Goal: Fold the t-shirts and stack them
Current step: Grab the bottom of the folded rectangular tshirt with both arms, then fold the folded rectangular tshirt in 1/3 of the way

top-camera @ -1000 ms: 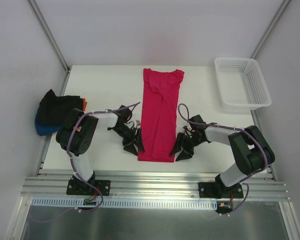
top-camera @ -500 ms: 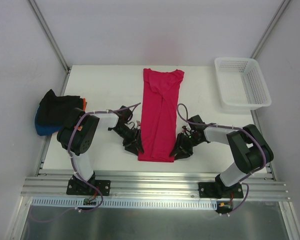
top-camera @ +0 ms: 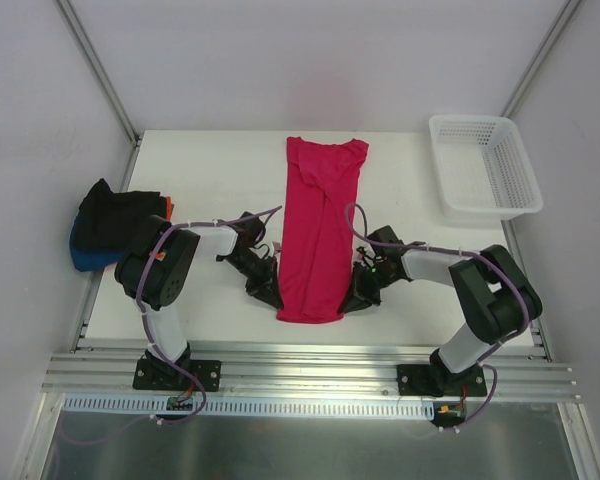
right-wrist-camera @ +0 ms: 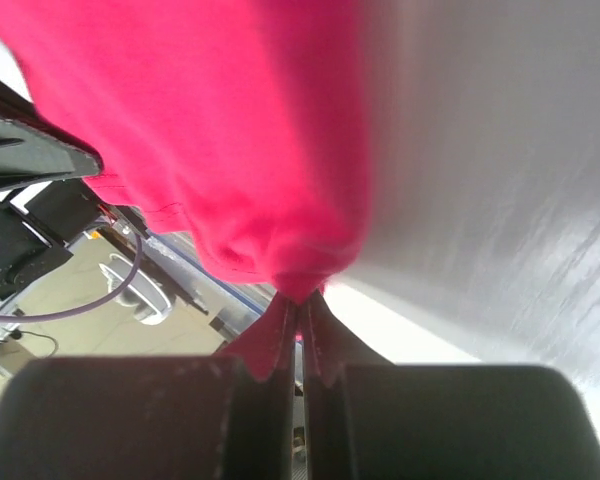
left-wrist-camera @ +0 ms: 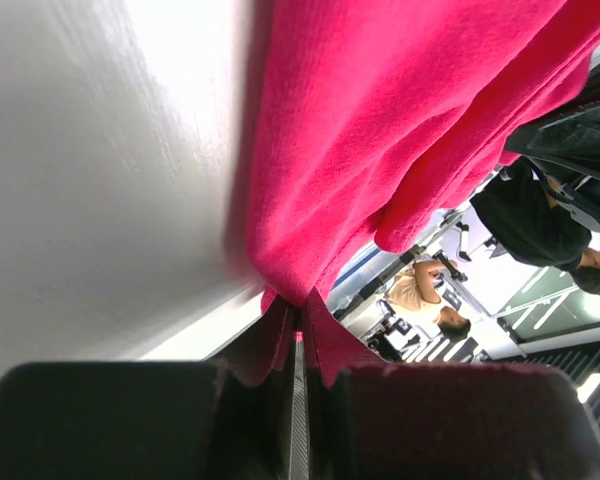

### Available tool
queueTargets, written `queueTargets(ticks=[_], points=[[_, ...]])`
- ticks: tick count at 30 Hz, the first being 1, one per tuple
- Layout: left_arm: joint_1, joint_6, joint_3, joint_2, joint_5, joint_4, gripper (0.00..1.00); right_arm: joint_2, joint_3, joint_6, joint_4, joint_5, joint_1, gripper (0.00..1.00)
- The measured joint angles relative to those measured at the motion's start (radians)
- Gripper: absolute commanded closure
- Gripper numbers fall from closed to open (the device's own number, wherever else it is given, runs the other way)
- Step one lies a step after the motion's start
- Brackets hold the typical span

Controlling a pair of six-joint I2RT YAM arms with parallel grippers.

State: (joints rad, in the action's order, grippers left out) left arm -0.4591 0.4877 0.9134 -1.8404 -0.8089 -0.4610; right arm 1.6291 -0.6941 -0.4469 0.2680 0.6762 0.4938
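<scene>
Status: early in the job, I'd say. On the table [top-camera: 200, 180] the crimson-pink t-shirt [top-camera: 320, 230] lies flat down the middle, collar toward the far edge, hem toward the near edge. It's already narrowed to a long strip with the sleeves tucked in, so the lengthwise folds look done; the crosswise fold and stacking are still to do

White mesh basket [top-camera: 485, 165] sits at the far right corner, and I can see nothing in it

The black t-shirt [top-camera: 115, 215], blue t-shirt [top-camera: 85, 258] and orange t-shirt [top-camera: 168, 208] are bunched in a heap at the left edge, black on top. They look unfolded to me, so three shirts still wait

Left gripper [left-wrist-camera: 298, 335] is clamped on the near left hem corner, right gripper [right-wrist-camera: 300, 310] on the near right one; both wrist views show pink cloth pinched between closed jaws

Versus a second ago: both jaws stood apart beside those corners, now they've closed on the cloth, and the hem has drawn in a bit narrower and rounder
</scene>
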Motion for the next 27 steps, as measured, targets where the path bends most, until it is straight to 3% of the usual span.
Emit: queueTargets(ticks=[17, 27], points=[[0.03, -0.14, 0.244, 0.071, -0.006, -0.143, 1.0, -0.087, -0.279, 0.201, 0.252, -0.039, -0.131, 1.0], [0.114, -0.164, 0.491, -0.019, -0.016, -0.167, 1.0, -0.022, -0.541, 0.231, 0.243, -0.07, -0.237, 1.0]])
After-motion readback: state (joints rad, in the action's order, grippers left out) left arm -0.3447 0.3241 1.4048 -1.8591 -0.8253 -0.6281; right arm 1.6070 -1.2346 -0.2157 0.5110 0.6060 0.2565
